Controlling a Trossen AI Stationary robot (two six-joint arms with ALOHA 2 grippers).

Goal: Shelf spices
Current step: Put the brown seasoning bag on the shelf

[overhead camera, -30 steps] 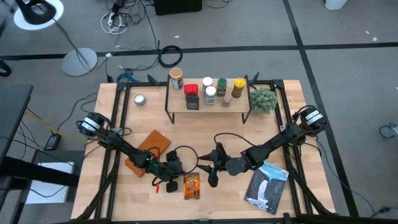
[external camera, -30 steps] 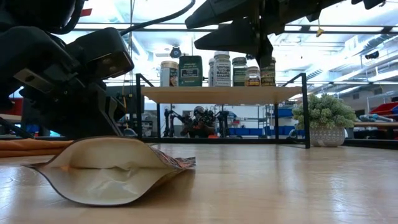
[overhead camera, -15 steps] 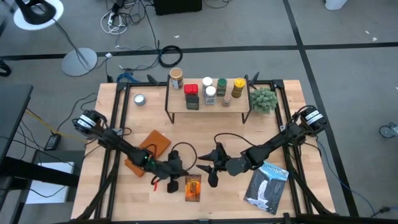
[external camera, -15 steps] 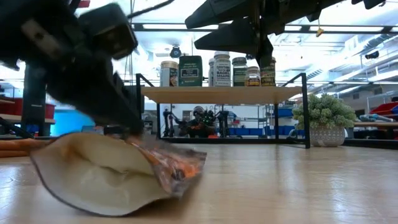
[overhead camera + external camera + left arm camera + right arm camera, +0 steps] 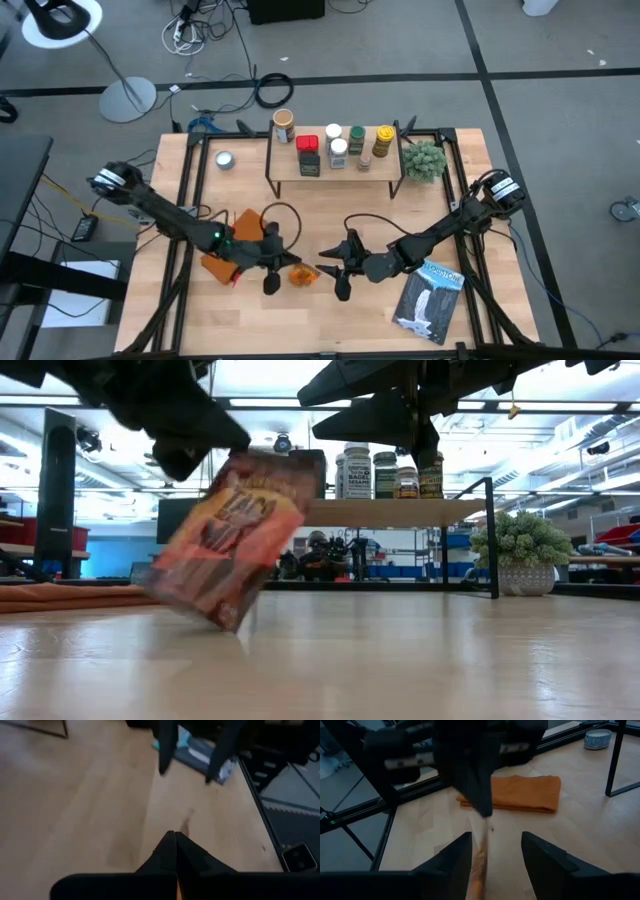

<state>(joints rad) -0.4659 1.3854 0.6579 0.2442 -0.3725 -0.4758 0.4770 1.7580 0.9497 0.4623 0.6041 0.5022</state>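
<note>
The orange packet (image 5: 300,272) hangs from my left gripper (image 5: 283,264), which is shut on it near the table's middle front. The low view shows the packet (image 5: 232,540) tilted, its printed face toward the camera. My right gripper (image 5: 330,272) is open and empty just right of the packet; its wrist view shows the packet edge-on (image 5: 481,845) in front of its fingers. Several spice jars, a red tin and a dark box (image 5: 335,145) stand on the shelf (image 5: 335,172) at the far middle. My left gripper pinches the packet's top edge (image 5: 238,464) between its two shut fingers (image 5: 175,851). The fingers come from above and from the table's left. The packet hangs below them, tilted, its lower corner (image 5: 225,622) close to the table; whether that corner touches, I cannot tell.
A flat orange-brown slab (image 5: 238,240) lies left of the packet under my left arm. A blue-white book (image 5: 430,298) lies at the front right. A small plant (image 5: 425,160) stands right of the shelf, a silver round tin (image 5: 224,159) left of it.
My left gripper has taken hold of the packet and risen, going toward the table's far edge. The packet lay flat on the table near the front edge; now it hangs upright and tilted below the gripper.
</note>
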